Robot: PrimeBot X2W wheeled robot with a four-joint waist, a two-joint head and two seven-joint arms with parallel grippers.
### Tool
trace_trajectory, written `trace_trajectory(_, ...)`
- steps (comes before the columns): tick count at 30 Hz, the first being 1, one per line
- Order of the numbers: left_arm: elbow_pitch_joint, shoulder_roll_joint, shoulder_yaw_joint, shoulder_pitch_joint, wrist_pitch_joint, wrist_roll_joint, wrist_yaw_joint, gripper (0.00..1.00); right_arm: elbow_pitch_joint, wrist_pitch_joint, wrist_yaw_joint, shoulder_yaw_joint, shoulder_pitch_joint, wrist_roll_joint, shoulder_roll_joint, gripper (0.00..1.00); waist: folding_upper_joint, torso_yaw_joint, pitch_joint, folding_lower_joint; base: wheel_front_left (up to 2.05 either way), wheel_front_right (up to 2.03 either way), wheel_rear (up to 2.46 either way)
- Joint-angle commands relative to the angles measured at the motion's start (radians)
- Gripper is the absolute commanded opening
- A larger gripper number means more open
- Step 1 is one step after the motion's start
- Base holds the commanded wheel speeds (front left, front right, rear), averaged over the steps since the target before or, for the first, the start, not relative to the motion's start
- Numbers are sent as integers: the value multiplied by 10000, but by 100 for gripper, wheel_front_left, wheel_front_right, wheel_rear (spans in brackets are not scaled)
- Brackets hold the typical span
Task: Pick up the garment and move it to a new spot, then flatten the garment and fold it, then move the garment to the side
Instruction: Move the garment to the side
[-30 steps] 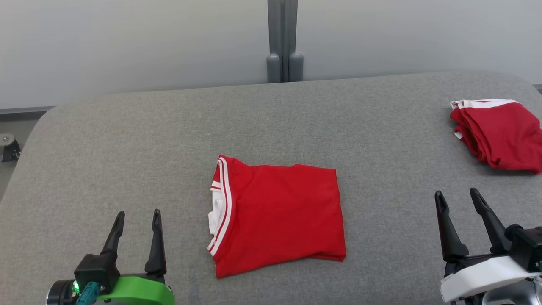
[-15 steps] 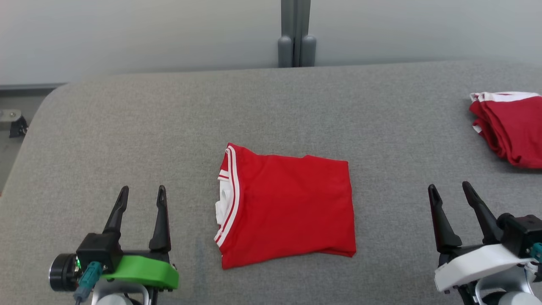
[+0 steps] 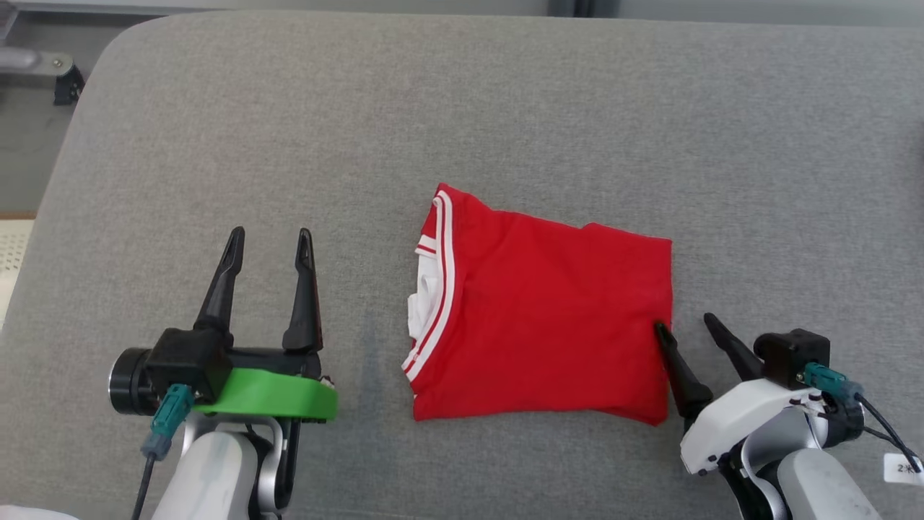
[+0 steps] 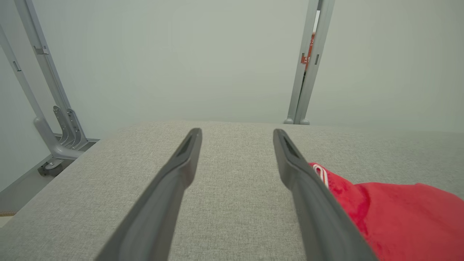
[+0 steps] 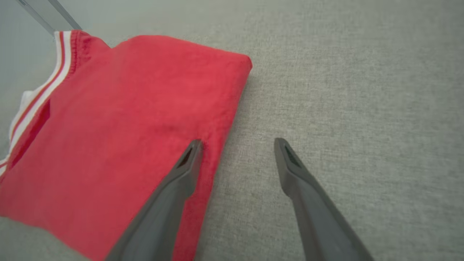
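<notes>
The garment point(image 3: 548, 325) is a red shirt with white-striped trim, folded into a neat rectangle in the middle of the grey table point(image 3: 505, 123). My right gripper point(image 3: 686, 323) is open at its right edge, with the left finger over the cloth and the right finger over bare table. The right wrist view shows the garment point(image 5: 119, 127) under that left fingertip point(image 5: 194, 148), with nothing held between the fingers. My left gripper point(image 3: 271, 242) stands open to the left of the garment, apart from it; the left wrist view shows the garment point(image 4: 398, 214) beside its right finger.
The table's rounded left corner point(image 3: 94, 87) drops off to the floor, where a grey metal foot point(image 3: 43, 61) stands. Grey frame posts point(image 4: 308, 65) rise before the pale wall behind the table.
The head camera has tilted down and turned, so most of the wall and the second red bundle at the right have left the picture. My right gripper has moved in to the garment's right edge.
</notes>
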Motion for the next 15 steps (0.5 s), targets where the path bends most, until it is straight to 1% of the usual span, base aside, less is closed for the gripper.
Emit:
trace_trajectory(1, -9, -92, 69, -170, -46, 180, -92, 100, 290, 65, -3, 79, -239, 141, -73, 100, 0, 628, 607, 0, 0, 0, 0)
trace_trajectory(2, -10, -139, 128, -177, -46, 215, -134, 100, 488, 122, -3, 141, -298, 205, -91, 100, 0, 644, 618, 0, 0, 0, 0)
trace_trajectory(3, -27, -196, 211, -154, -47, 256, -179, 100, 687, 153, -3, 207, -406, 271, -121, 97, 0, 645, 644, 0, 0, 0, 0)
trace_trajectory(5, -62, -277, 338, -33, -48, 364, -248, 100, 1051, 241, -8, 210, -476, 361, -123, 0, 0, 623, 656, 0, 0, 0, 0)
trace_trajectory(7, -71, -343, 490, 134, -47, 466, -298, 100, 1230, 218, -10, 320, -541, 418, -114, 0, 0, 562, 635, 0, 0, 0, 0)
trace_trajectory(10, -87, -445, 685, 277, -48, 601, -363, 100, 1117, -57, -11, 454, -643, 469, -175, 0, 0, 348, 573, 0, 0, 0, 0)
trace_trajectory(12, -136, -458, 836, 375, -48, 706, -421, 100, 929, -263, -11, 579, -741, 497, -216, 0, 0, 81, 524, 0, 0, 0, 0)
trace_trajectory(15, -241, -413, 1031, 553, -47, 787, -474, 100, 609, -482, -11, 645, -876, 495, -354, 0, 0, -532, 485, 0, 0, 0, 0)
